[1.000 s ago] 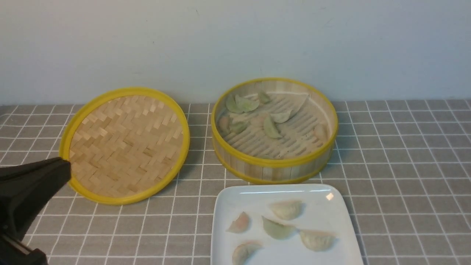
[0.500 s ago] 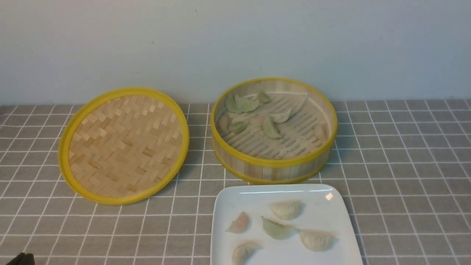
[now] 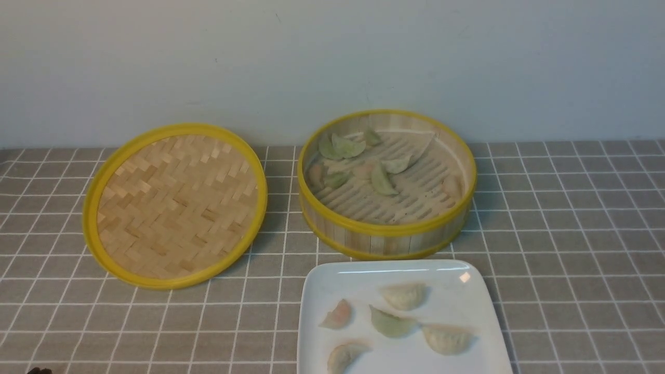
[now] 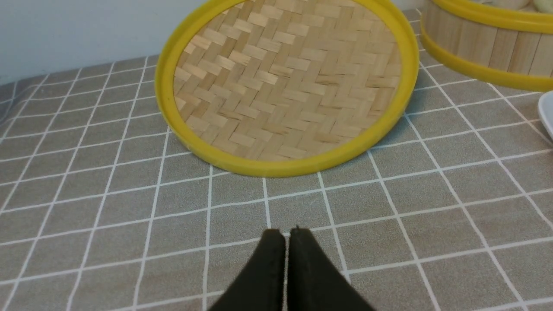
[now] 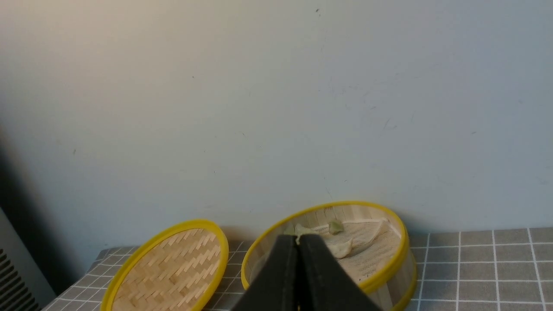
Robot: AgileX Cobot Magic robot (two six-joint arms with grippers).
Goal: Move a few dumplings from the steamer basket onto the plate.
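The steamer basket (image 3: 387, 228) stands at the back, right of centre, with several pale and green dumplings (image 3: 383, 180) lying on its slatted floor. In front of it sits the white plate (image 3: 332, 280), holding several dumplings (image 3: 390, 322). My left gripper (image 4: 283, 233) is shut and empty, low over the cloth on the near side of the lid. My right gripper (image 5: 298, 237) is also shut and empty, well back from the basket (image 5: 389, 276). Neither gripper's fingers show in the front view.
The flat woven lid (image 3: 176, 205) with a yellow rim lies left of the basket, its far edge tilted up. A grey checked cloth (image 3: 571, 234) covers the table. A pale wall (image 3: 332, 62) rises just behind the basket and lid.
The left gripper, which stood at the front view's left edge by the lid a second ago, has drawn back towards the bottom-left corner and out of that view. The dumplings have not moved.
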